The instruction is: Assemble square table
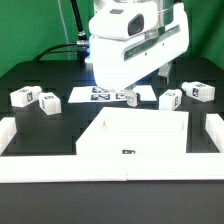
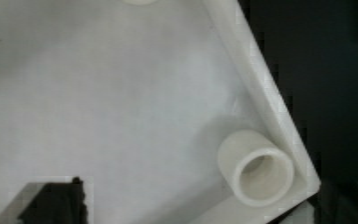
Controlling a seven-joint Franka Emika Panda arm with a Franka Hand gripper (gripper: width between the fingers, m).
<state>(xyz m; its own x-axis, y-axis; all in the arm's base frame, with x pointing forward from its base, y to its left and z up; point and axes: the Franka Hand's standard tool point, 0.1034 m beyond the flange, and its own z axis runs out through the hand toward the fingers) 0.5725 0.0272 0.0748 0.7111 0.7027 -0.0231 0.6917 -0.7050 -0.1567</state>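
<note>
**Exterior view: spread claw over a corner of the tabletop panel**

The square panel [image 1: 135, 138] lies flat on the black desk [image 1: 60, 125]. It sits against the low border wall [image 1: 100, 168] along the desk's near edge, probably so the wall braces it during assembly. The claw [image 1: 131, 99] hangs spread and empty above the panel's far edge. The wrist view shows a corner socket [image 2: 261, 172] below it. The left legs [image 1: 47, 102] and right legs [image 1: 170, 99] lie loose toward the desk's side edges. The backdrop behind is green.
</note>
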